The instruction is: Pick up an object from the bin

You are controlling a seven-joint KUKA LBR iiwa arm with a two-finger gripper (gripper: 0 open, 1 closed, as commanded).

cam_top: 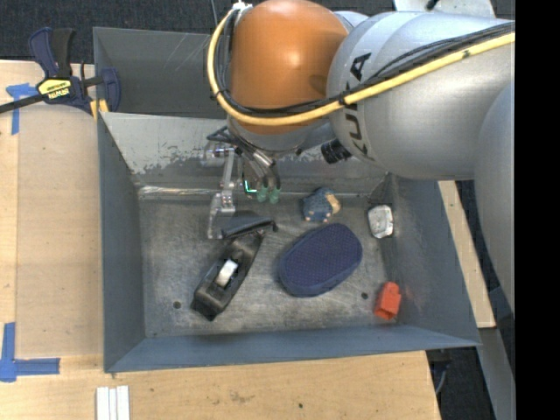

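Gripper hangs low at the far-left part of the grey bin, fingers apart with nothing between them, tips just above the far end of a black stapler-like tool lying diagonally on the floor. That tool is probably the pick, being nearest and straddled at its narrow end, though a grasp isn't closed. To the right lie a dark blue oval pad and a small blue-tan lump beyond it; a white-grey piece and an orange block sit well apart by the right wall, so nothing crowds the approach.
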